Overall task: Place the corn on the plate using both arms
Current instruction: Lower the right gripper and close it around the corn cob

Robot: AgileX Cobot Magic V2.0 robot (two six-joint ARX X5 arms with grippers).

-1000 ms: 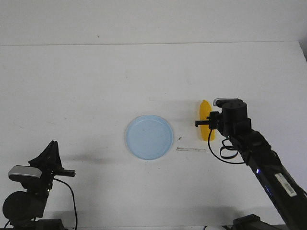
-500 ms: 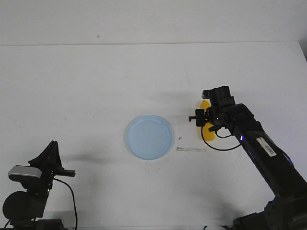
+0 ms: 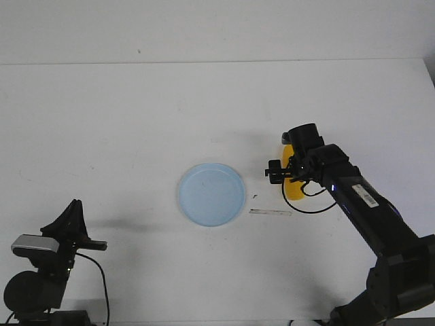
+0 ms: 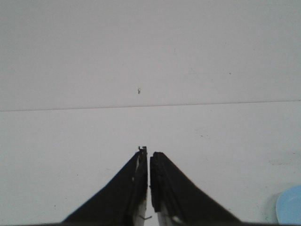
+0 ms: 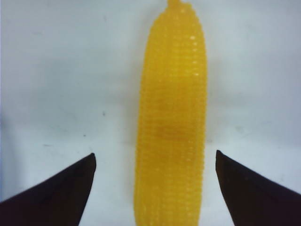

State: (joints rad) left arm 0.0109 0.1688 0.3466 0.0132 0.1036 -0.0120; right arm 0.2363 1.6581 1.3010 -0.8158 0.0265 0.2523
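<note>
The yellow corn lies on the white table right of the pale blue plate, mostly hidden under my right arm in the front view. In the right wrist view the corn lies lengthwise between the two wide-open fingers, untouched. My right gripper is open and low over the corn; in the front view the right gripper sits over the cob. My left gripper is shut and empty, parked at the near left; the left gripper points up in the front view. A sliver of the plate shows in the left wrist view.
A thin flat strip lies on the table between the plate and the corn, with a tiny dark speck beside it. The table's far edge meets a white wall.
My right arm has moved forward and tilted down over the corn, covering more of it. The corn, the plate and the left arm have not moved.
</note>
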